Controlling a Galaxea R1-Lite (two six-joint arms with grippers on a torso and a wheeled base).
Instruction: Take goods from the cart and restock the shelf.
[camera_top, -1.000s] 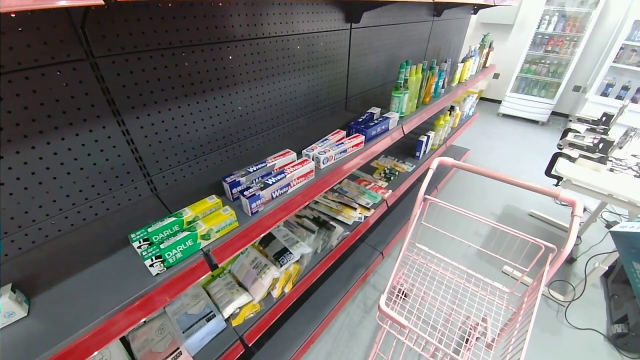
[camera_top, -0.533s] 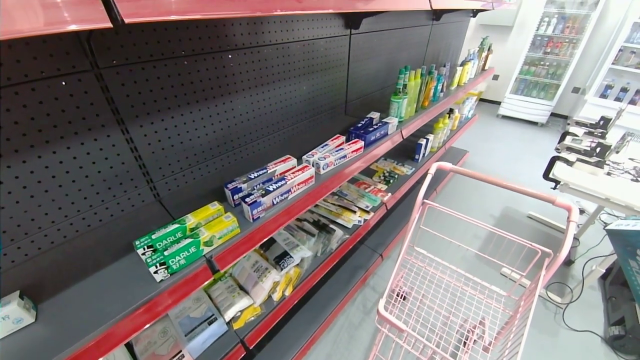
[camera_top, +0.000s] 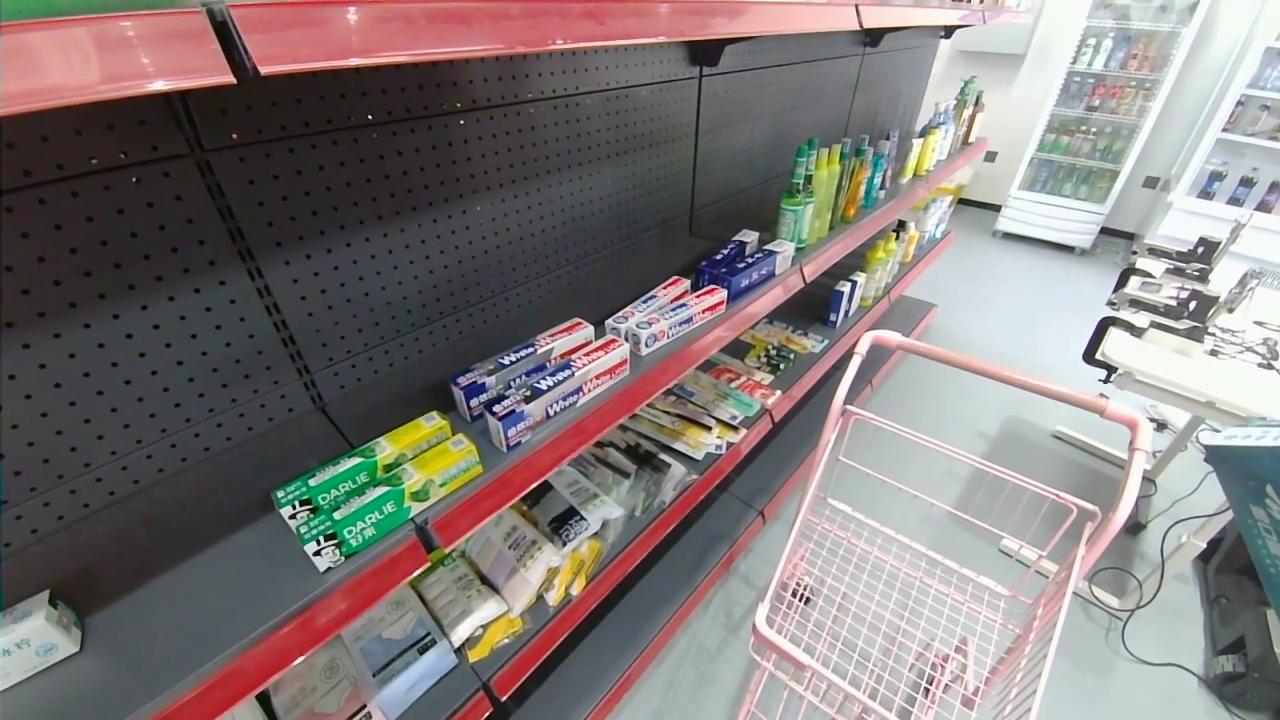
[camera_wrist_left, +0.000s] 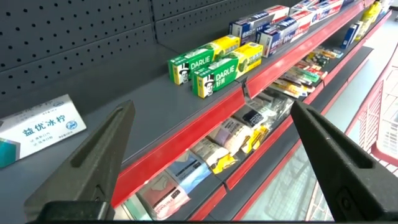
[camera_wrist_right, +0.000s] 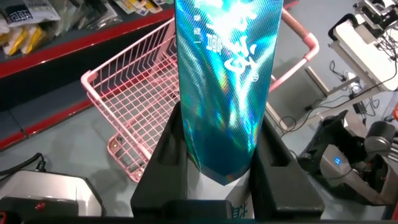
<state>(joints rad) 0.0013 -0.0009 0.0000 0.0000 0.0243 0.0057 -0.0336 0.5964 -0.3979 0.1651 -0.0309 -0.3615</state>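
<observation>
Teal box (camera_wrist_right: 227, 74) w/in R tool (camera_wrist_right: 222, 140) grip

Figure: a grey floor (camera_top: 1000, 300) is shown; a glass-door drinks cooler (camera_top: 1095, 110) is set against a white wall (camera_top: 1015, 110), with cables (camera_top: 1127, 620) laid beside a white table (camera_top: 1170, 375).
</observation>
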